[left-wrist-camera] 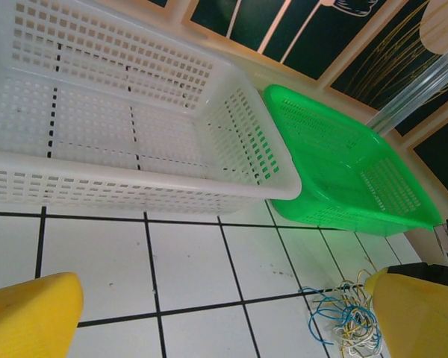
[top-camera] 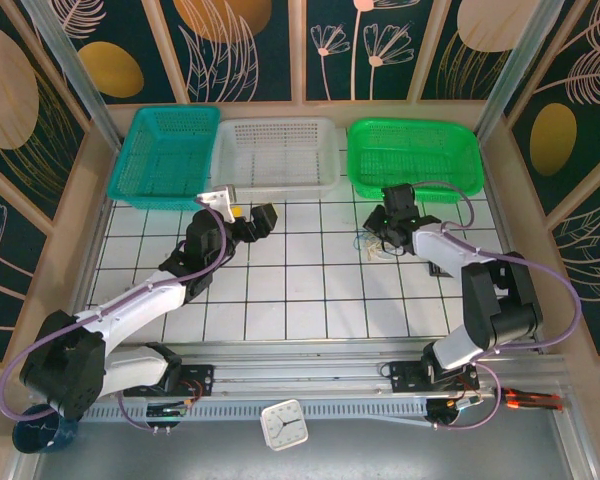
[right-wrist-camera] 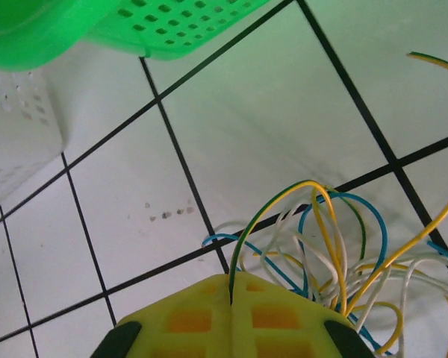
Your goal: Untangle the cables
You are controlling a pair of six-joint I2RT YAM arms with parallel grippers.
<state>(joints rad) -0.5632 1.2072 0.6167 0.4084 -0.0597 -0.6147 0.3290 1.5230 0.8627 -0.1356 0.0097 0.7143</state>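
Observation:
The cables (top-camera: 368,247) lie as a small knot of blue, yellow and white wires on the white tiled table, right of centre. My right gripper (top-camera: 384,238) is down at the knot. In the right wrist view its yellow jaws (right-wrist-camera: 231,277) are pressed together on a green-yellow wire that arches up over the other cables (right-wrist-camera: 343,253). My left gripper (top-camera: 255,220) hovers over the tiles left of centre. It is open, with nothing between its yellow fingers (left-wrist-camera: 30,317), and the cables (left-wrist-camera: 349,317) lie well off to its right.
Three baskets line the back edge: teal (top-camera: 165,155), white (top-camera: 277,155) and green (top-camera: 412,155). The white basket (left-wrist-camera: 134,186) and the green basket (left-wrist-camera: 343,171) stand close ahead of the left gripper. A small clock (top-camera: 283,424) lies on the front rail.

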